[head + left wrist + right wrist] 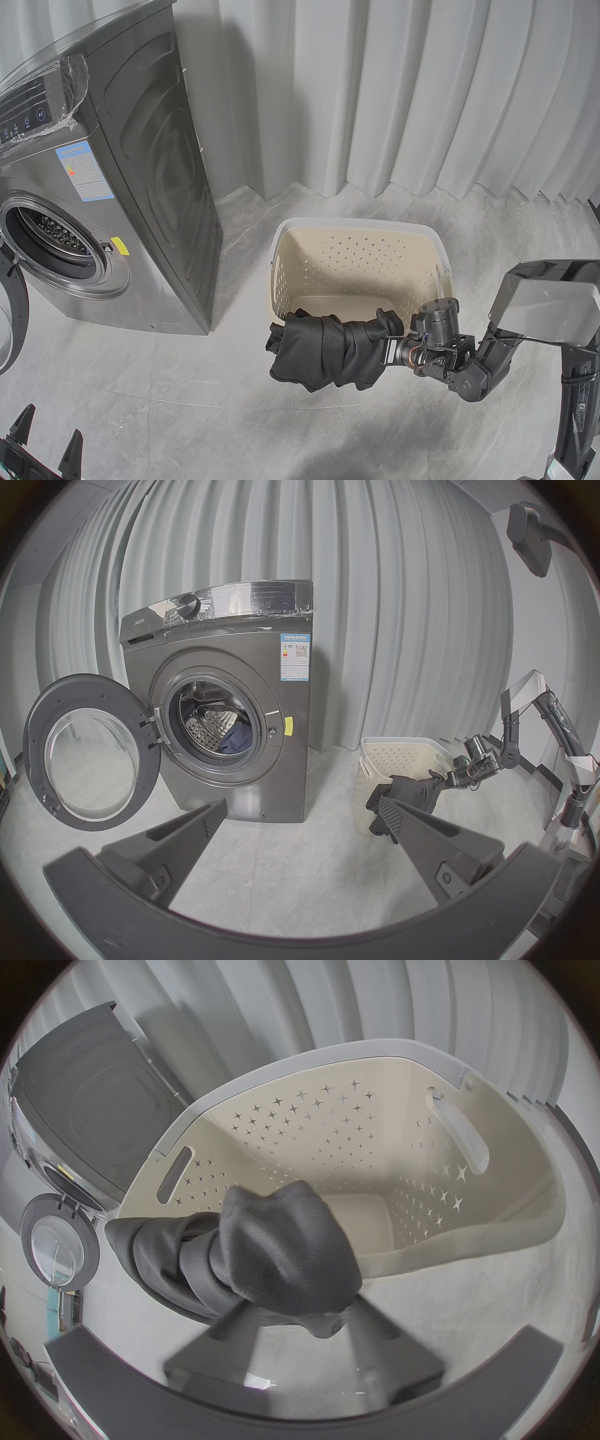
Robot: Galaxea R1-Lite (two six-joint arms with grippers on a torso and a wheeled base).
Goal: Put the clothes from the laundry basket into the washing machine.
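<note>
A dark grey garment (328, 350) (405, 795) (275, 1254) lies bunched over the near rim of the cream laundry basket (359, 228) (400, 750) (387, 1147), with my right gripper (384, 347) (294, 1316) shut on it. The grey washing machine (156, 175) (250, 661) stands to the left with its round door (87, 755) swung open. A dark blue cloth (239, 737) lies inside the drum (56, 240). My left gripper (47, 437) (300, 830) stands open low at the front left, holding nothing.
White curtains (406, 94) hang behind the basket and machine. The grey stone floor (187, 387) between the machine and the basket is bare. The basket's inside shows a bare bottom (356, 1219).
</note>
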